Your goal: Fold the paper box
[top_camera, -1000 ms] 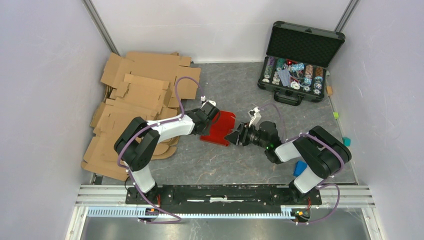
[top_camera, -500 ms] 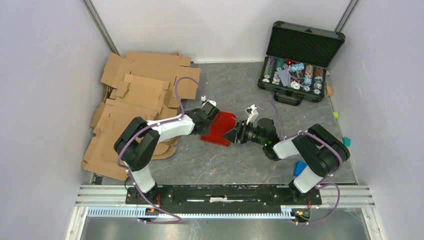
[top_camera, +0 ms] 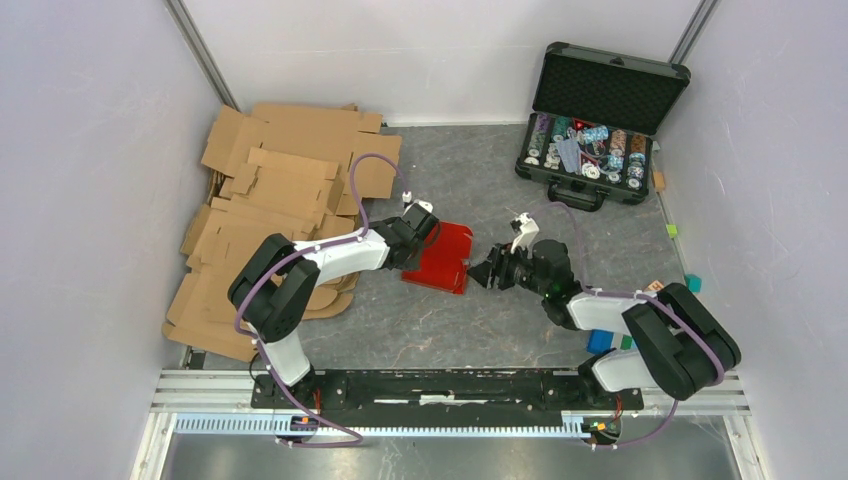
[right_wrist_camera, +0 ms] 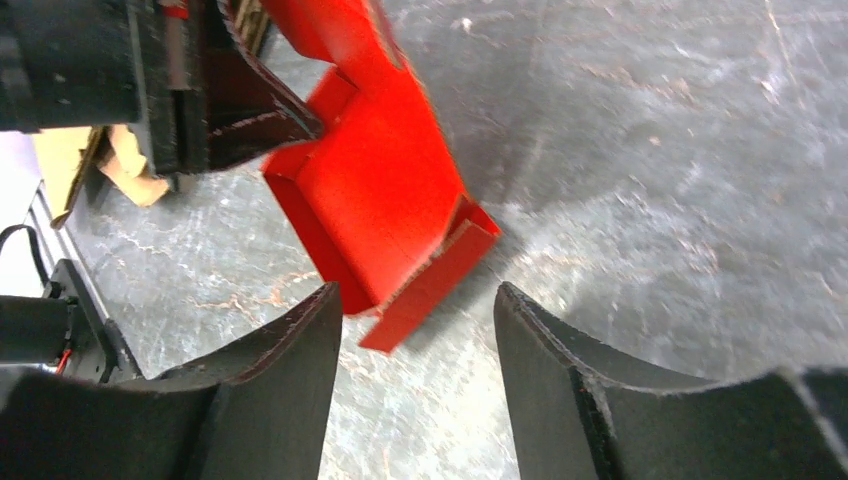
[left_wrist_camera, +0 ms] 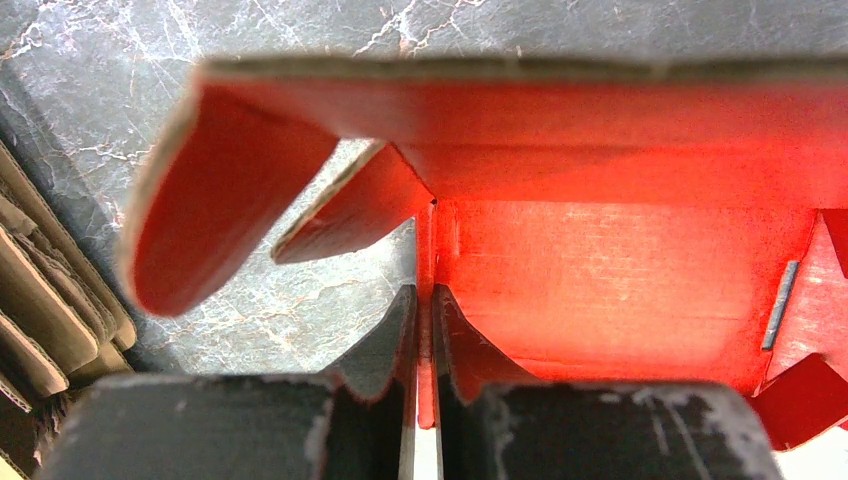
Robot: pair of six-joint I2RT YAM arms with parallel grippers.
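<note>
The paper box (top_camera: pixel 442 256) is bright red and partly folded, with raised walls and loose flaps, resting on the grey tabletop mid-scene. My left gripper (top_camera: pixel 420 240) is shut on one upright wall of it; in the left wrist view the red wall (left_wrist_camera: pixel 620 270) is pinched thin between the fingertips (left_wrist_camera: pixel 424 292). My right gripper (top_camera: pixel 482 274) stands open just right of the box, not touching it. From the right wrist, the box (right_wrist_camera: pixel 380 200) lies ahead of the spread fingers (right_wrist_camera: pixel 418 290), one flap reaching toward the gap.
Brown corrugated cardboard sheets (top_camera: pixel 280 200) are piled at the left. An open black case of poker chips (top_camera: pixel 595 130) stands at the back right. Small coloured blocks (top_camera: pixel 600 336) lie near the right arm's base. Grey walls close in both sides.
The right gripper reached up to the box's right edge, then drew back to the right, and that arm's elbow swung down and right. The left gripper kept its hold.
</note>
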